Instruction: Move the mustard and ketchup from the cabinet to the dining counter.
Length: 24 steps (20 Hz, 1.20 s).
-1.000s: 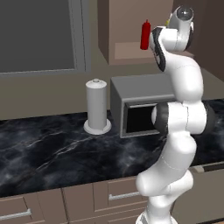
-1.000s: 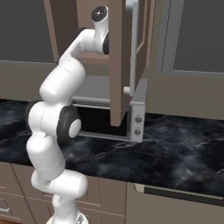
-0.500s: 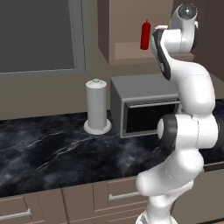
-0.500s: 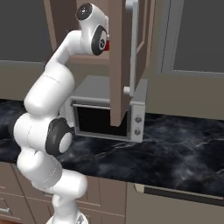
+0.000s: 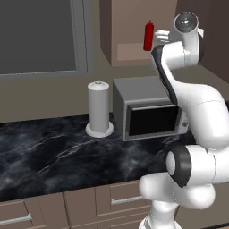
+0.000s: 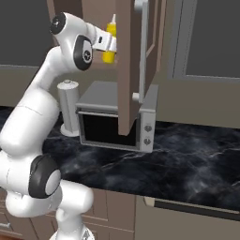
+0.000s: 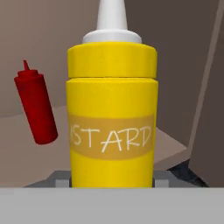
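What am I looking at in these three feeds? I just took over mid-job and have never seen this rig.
It is a white robot arm on a driving base in a simulated kitchen. Two feeds come from cameras on the base, behind the arm to its left and right. The third looks along the end effector itself.

The arm is raised to an open wooden wall cabinet. The end effector is closed around the yellow mustard bottle. The red ketchup bottle stands apart from it in the cabinet.

Below, a black marble worktop carries a microwave and a white paper towel holder.
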Motion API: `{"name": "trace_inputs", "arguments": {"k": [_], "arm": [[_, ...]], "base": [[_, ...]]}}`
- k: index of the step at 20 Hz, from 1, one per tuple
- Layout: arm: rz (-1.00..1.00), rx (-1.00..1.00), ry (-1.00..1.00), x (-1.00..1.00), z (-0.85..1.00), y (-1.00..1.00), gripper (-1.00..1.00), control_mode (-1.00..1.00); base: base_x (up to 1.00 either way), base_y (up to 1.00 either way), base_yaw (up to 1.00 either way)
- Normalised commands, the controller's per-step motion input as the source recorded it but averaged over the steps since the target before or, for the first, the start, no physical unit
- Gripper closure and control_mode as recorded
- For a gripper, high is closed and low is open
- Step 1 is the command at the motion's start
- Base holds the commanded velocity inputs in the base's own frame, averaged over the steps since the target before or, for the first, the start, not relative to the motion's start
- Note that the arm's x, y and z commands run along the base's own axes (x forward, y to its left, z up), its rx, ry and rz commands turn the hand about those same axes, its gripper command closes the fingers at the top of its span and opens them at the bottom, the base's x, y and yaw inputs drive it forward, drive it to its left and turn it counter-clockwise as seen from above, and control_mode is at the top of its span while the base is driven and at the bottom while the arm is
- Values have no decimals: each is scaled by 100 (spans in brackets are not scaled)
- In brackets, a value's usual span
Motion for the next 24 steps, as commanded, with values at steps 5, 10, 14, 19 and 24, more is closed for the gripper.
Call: {"name": "trace_inputs", "arguments": {"k": [5, 10, 14, 19, 24], "arm": [[-5, 0, -4, -75, 0, 30, 100, -100], [-5, 0, -3, -74, 0, 31, 100, -100], [-2, -1, 0, -68, 0, 33, 100, -100], [-3, -2, -1, -66, 0, 32, 100, -100], [-5, -1, 0, -57, -2, 31, 100, -100]], "base": [[0, 0, 0], [0, 0, 0], [0, 0, 0], [0, 0, 0], [0, 0, 0]]}}
